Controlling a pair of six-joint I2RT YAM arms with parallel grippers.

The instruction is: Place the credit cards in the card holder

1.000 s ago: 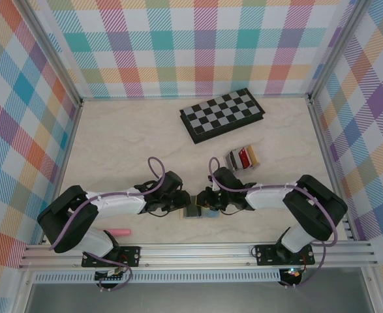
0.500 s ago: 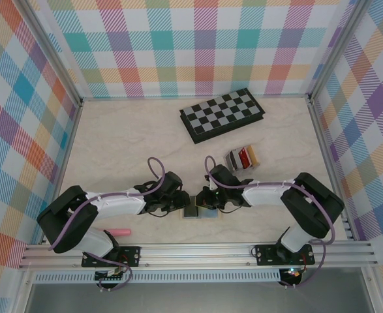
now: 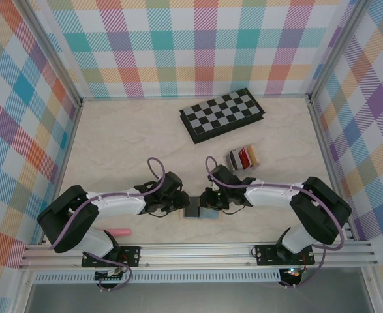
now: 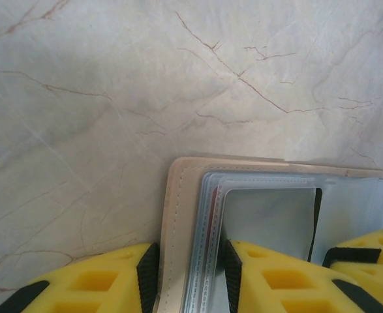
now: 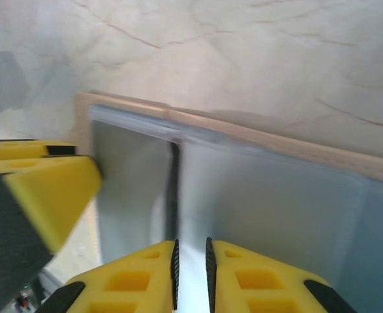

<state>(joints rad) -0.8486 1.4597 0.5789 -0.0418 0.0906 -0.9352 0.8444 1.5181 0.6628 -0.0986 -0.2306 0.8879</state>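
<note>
- The card holder [image 4: 178, 215] lies open on the worktop [image 3: 126, 143]. The left fingers [image 4: 269, 280] are clamped on its tan edge and grey pocket leaves, grasping it by that side.
- The right fingers [image 5: 263, 280] stand nearly together over a grey inner pocket, just beside the left fingers. I cannot tell whether they pinch a pocket leaf or only press on it.
- The credit cards [image 3: 243, 158] sit in a bunch well beyond the right fingers, toward the chessboard [image 3: 222, 114], apart from both pairs of fingers.
- The task looks to be in its early part. The holder is steadied and a pocket seems to be readied, but no card is in hand and none can be made out in the pockets that show. Every card appears left to fetch and slide in.
- No brand, label or writing can be read on the holder, the cards or the fingers.
</note>
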